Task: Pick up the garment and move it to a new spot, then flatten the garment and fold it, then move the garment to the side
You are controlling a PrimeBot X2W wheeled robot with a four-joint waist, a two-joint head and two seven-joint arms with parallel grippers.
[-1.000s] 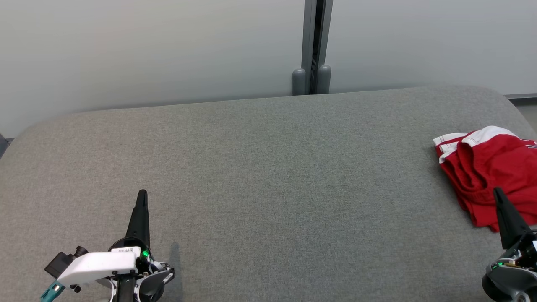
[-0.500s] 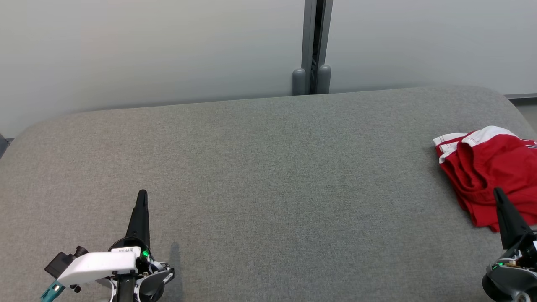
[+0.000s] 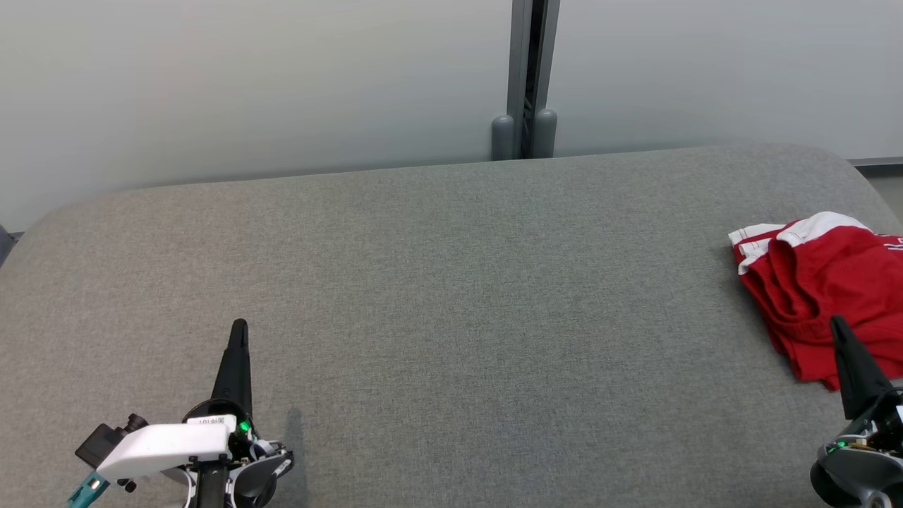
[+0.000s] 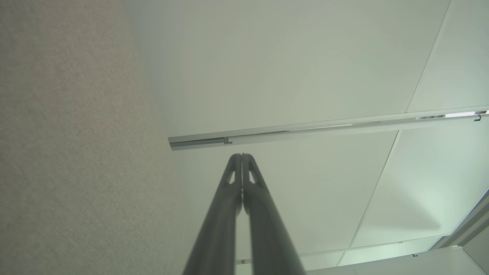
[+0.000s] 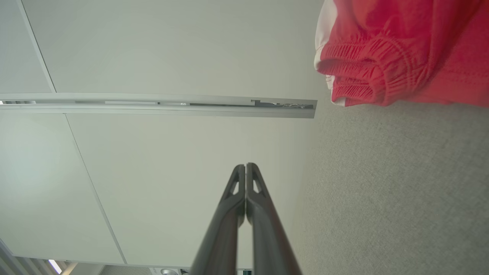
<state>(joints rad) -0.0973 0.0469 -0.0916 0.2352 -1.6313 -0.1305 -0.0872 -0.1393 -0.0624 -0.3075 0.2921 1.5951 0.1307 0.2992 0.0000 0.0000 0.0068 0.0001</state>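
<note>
A broad padded surface covered in grey woven fabric (image 3: 451, 296), with rounded far corners, spans the scene. On its right end lies a folded red cloth garment (image 3: 832, 282) with white bands along its far edge, running out of the picture at the right. The left gripper (image 3: 240, 326) stands at the lower left over bare fabric, well apart from the garment, its dark fingers pressed together into one taper. The right gripper (image 3: 838, 322) is at the lower right, likewise closed to a point, its tip overlapping the garment's near edge; contact cannot be told. Behind, pale matte wall panels (image 3: 247, 85) meet at a grey metal post (image 3: 525, 77).
</note>
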